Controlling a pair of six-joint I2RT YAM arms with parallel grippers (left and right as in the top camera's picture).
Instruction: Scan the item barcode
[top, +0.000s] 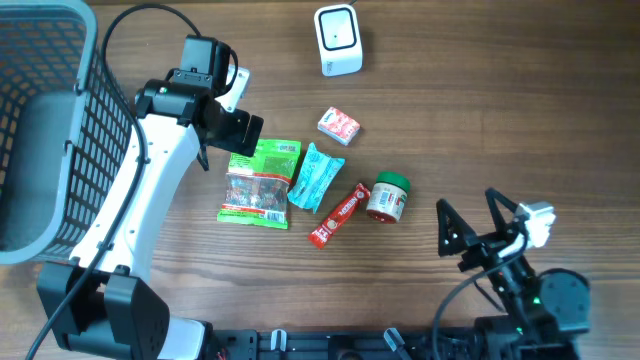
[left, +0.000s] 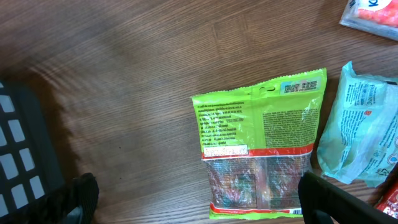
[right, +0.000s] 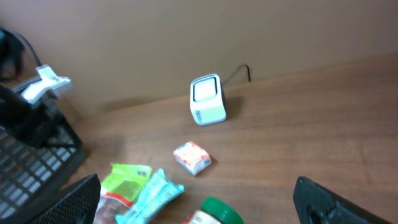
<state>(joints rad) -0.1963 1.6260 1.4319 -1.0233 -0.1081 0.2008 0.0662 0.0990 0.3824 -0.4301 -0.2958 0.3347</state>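
**Overhead and wrist views: approach to the grasp.** The left claw (left: 199, 193) hangs over the green sweet bag (top: 262, 180), jaws spread wide and empty. The right claw (top: 468, 222) is moving at the near right of the desk (top: 520, 100), likewise spread and holding nothing. The bag lies flat, printed back uppermost, with its right edge touching a teal packet (top: 316, 178). It is judged to be the item in hand, and no scan has begun.

The scanner (top: 338, 38), a small white upright unit, stands at the far edge, well apart from the bag, its pale window turned toward the arms.

For a clean pick, the fingers should close on the sealed green header near the hang hole. There the film is stiffest, and the loose contents will let the bag hang flat. The grip should stay clear of the teal packet. It should also avoid the bag's lower corner, where a barcode appears to sit, partly hidden behind a finger. The printed side should then be turned squarely to the window.

A red-and-white box (top: 339, 125), a red stick packet (top: 338, 214) and a green-lidded jar (top: 388, 197) lie near. A grey basket (top: 100, 130) stands at the left.

The surface is brown wood grain, flat and matte. Behind it is a plain tan wall, and the scanner's cable runs toward it.
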